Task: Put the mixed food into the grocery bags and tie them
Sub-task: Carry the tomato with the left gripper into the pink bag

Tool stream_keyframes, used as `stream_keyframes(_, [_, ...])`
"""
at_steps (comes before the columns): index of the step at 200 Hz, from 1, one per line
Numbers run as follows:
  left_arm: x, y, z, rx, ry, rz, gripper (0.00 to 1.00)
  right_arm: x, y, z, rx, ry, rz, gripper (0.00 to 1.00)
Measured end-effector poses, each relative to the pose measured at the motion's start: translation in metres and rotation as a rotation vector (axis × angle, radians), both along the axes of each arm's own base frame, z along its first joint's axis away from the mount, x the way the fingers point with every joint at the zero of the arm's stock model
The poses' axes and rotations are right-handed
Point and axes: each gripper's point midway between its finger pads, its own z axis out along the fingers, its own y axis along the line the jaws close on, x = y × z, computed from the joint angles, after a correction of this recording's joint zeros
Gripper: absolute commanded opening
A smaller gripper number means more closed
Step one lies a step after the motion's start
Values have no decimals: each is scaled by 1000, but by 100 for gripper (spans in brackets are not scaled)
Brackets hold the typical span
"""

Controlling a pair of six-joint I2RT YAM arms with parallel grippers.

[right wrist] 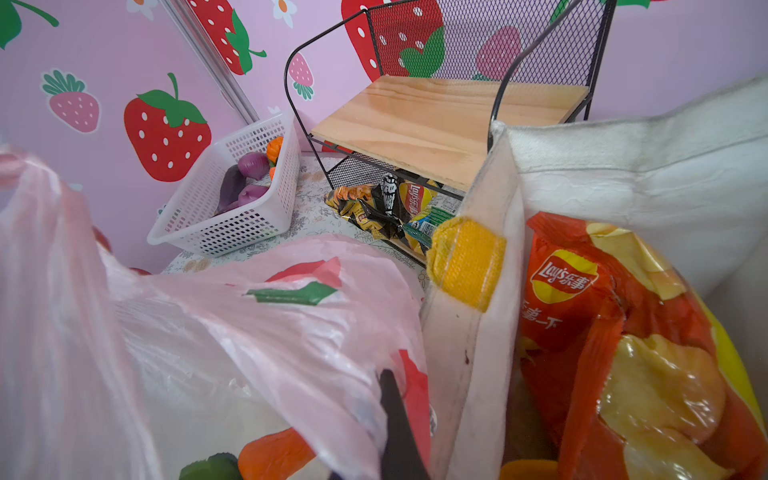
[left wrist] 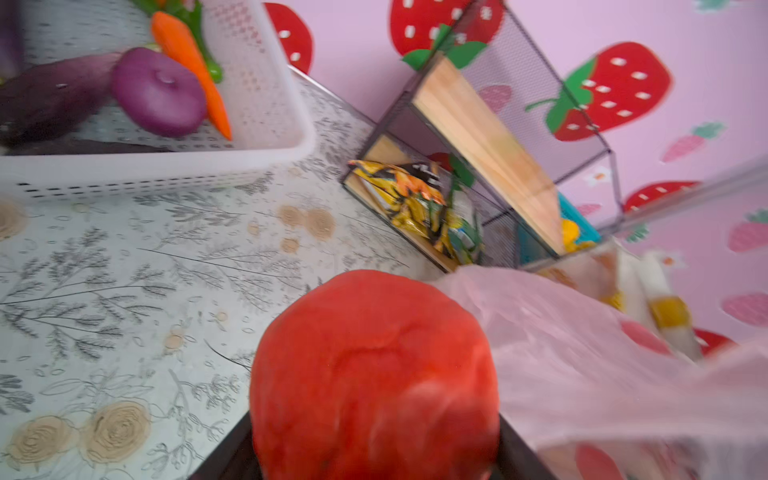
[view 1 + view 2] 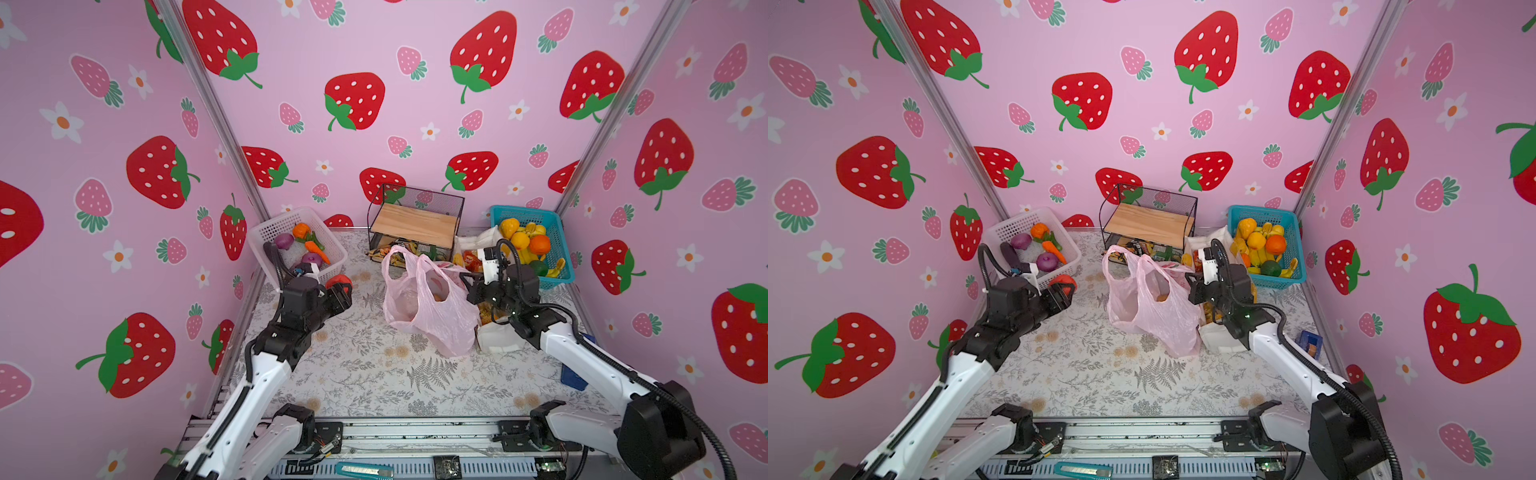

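Now | left claw [image 3: 341,289] — clamps round red tomato [image 3: 335,280] | right claw [image 3: 472,286] (pressed together) nips filmy pink bag [image 3: 436,320]

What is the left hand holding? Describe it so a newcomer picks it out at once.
Find the white basket at the back left of the table. Just in front of its near corner, toward the pink bag, the left hand grips a tomato. It is the only red, round piece, and the only food gripped by a hand.
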Motion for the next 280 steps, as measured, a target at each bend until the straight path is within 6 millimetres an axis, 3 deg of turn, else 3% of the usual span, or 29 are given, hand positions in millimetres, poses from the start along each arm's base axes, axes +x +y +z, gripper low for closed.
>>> stream_keyframes(20, [-32, -32, 29, -44, -95, -162, 46, 0, 0, 0, -1, 0, -3, 0])
stream_keyframes(35, [-46, -55, 35, -59, -118, -272, 46, 0, 0, 0, -1, -1, -3, 0])
stream_keyframes(57, [-53, -89, 23, -34, -67, -416, 46, 0, 0, 0, -1, -1, -3, 0])
stream_keyframes(86, [-38, -124, 0, 21, 22, -503, 46, -1, -1, 4, 4, -11, -4, 0])
stream_keyframes(143, [2, -138, -34, 98, 98, -436, 50, -2, -2, 6, 6, -17, -5, 0])
stream_keyframes(181, [19, -162, -53, 114, 154, -493, 57, -2, -2, 4, 4, -12, -5, 0])
stream_keyframes(224, [18, -183, -68, 121, 189, -589, 78, -3, -2, 2, 2, -8, -5, 0])
stream_keyframes(280, [15, -184, -61, 140, 156, -622, 88, -1, -1, -1, 0, -3, -4, 0])
